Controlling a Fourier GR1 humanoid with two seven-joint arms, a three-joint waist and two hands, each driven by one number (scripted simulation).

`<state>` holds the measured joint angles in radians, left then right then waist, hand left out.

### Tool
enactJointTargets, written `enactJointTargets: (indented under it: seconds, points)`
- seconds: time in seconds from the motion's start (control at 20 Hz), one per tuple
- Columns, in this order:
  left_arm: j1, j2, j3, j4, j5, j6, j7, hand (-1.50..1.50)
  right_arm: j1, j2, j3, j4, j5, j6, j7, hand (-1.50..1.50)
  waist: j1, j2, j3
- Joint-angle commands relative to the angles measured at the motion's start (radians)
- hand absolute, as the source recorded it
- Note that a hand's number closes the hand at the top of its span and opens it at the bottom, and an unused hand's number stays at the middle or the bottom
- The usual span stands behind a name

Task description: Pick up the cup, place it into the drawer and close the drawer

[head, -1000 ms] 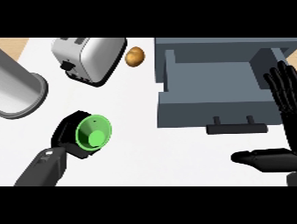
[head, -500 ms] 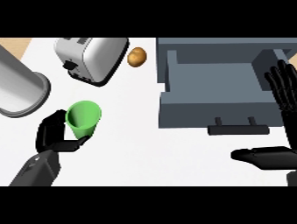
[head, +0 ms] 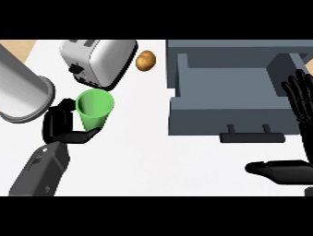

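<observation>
While left hand (head: 62, 125) grips one cup (head: 94, 109), one drawer (head: 240, 117) open

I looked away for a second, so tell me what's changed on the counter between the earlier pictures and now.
The left hand, curled round the green cup, has carried it up the view, toward the toaster and slightly nearer the drawer. The cup, earlier seen mouth-on, now shows its side. The open drawer, the toaster, the steel cylinder, the brown item and the open right hand stayed put.
</observation>
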<state>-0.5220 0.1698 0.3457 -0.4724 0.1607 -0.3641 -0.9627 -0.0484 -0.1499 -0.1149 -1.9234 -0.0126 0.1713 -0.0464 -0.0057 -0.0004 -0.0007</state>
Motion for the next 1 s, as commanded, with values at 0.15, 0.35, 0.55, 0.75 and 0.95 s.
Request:
enactJointTargets:
  seconds: [0.15,0.35,0.55,0.75,0.95]
  points:
    - [-0.052,-0.034,-0.071,-0.243,0.008,0.007,0.102,1.50,0.023,-0.037,-0.061,-0.025,-0.057,0.033,0.011,-1.50,0.012,-0.008,0.002]
    - [-0.065,-0.130,-0.149,-0.419,-0.019,0.130,0.211,1.50,-0.004,-0.031,-0.040,-0.045,-0.025,0.008,0.068,-1.50,0.014,-0.007,0.002]
    - [-0.093,-0.156,-0.194,-0.565,-0.012,0.187,0.372,1.50,-0.035,-0.028,-0.053,0.008,-0.018,0.000,0.040,-1.50,0.013,-0.004,0.001]
    - [-0.234,-0.168,-0.282,-0.573,-0.014,0.329,0.489,1.50,-0.027,-0.031,-0.055,-0.058,-0.071,0.023,0.080,-1.50,-0.003,-0.004,0.001]
    - [-0.359,-0.169,-0.328,-0.550,-0.009,0.417,0.605,1.50,-0.021,-0.037,-0.085,0.005,-0.074,0.029,0.037,-1.50,-0.006,-0.001,0.001]
